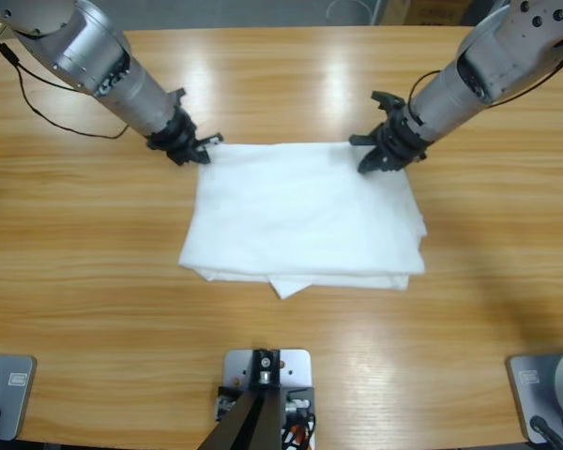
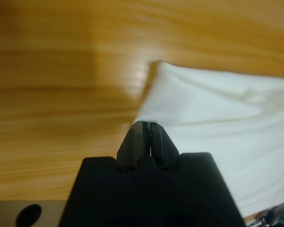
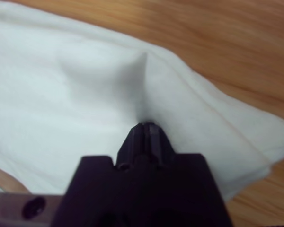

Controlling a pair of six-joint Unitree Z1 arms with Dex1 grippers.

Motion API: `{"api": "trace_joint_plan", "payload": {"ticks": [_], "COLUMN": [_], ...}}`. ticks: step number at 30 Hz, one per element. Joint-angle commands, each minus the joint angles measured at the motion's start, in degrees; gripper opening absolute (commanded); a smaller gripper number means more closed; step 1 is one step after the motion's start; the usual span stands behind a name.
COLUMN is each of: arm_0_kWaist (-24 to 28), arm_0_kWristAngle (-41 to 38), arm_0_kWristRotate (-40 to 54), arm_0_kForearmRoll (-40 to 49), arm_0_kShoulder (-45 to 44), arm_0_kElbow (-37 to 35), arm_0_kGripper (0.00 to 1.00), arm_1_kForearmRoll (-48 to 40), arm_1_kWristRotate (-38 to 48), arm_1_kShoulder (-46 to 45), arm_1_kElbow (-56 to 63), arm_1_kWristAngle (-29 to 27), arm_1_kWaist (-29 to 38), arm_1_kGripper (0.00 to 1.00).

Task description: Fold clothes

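The white T-shirt (image 1: 305,214) lies folded into a rough rectangle at the table's middle, with layered edges along its near side and a small corner poking out below. My left gripper (image 1: 195,148) comes in from the upper left and is shut on the shirt's far left corner (image 2: 180,90). In the left wrist view its closed jaws meet the cloth's edge. My right gripper (image 1: 383,155), from the upper right, is shut on the far right corner. There the pinched cloth (image 3: 85,94) rises in a small ridge. The collar and sleeves are hidden in the folds.
Bare wooden table (image 1: 84,281) surrounds the shirt on all sides. A thin black cable (image 1: 66,127) trails from the left arm across the far left of the table.
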Motion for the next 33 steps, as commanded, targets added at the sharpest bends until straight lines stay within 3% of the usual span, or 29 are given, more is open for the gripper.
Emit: {"api": "trace_joint_plan", "payload": {"ticks": [1,4,8,11,13,17,23,33], "arm_0_kWaist": [4.31,1.57,-7.13,-14.3,-15.8,-15.71,-11.26,-9.96], "arm_0_kWristAngle": [0.93,0.73,-1.04,-0.2,-0.14,-0.46,-0.43,0.24], "arm_0_kWristRotate": [0.54,0.38,-0.64,-7.53,-12.75,-17.18,-17.48,-20.22], "arm_0_kForearmRoll": [-0.08,-0.08,-0.12,-1.24,-8.06,-16.89,-17.54,-20.91], "arm_0_kShoulder": [-5.73,-9.07,-10.58,-11.23,-10.25,-7.3,-7.56,-11.06], "arm_0_kElbow": [0.64,1.15,0.13,5.09,12.0,18.01,20.14,36.92], "arm_0_kGripper": [0.0,0.0,0.0,0.0,0.0,0.0,0.0,0.0], "arm_1_kForearmRoll": [0.76,0.76,0.85,0.85,0.85,0.94,1.09,1.02], "arm_1_kWristRotate": [-1.18,-1.16,-1.13,-1.09,-1.15,-1.18,-1.34,-1.66], "arm_1_kShoulder": [2.45,2.38,2.17,2.01,2.01,1.57,1.04,1.23], "arm_1_kElbow": [3.55,3.53,3.46,3.55,3.67,4.13,4.25,4.1], "arm_1_kWristAngle": [-1.3,-1.3,-1.3,-1.3,-1.39,-1.47,-1.47,-1.47], "arm_1_kWaist": [-1.48,-1.48,-1.48,-1.48,-1.48,-1.48,-1.48,-1.74], "arm_1_kGripper": [0.0,0.0,0.0,0.0,0.0,0.0,0.0,0.0]}}
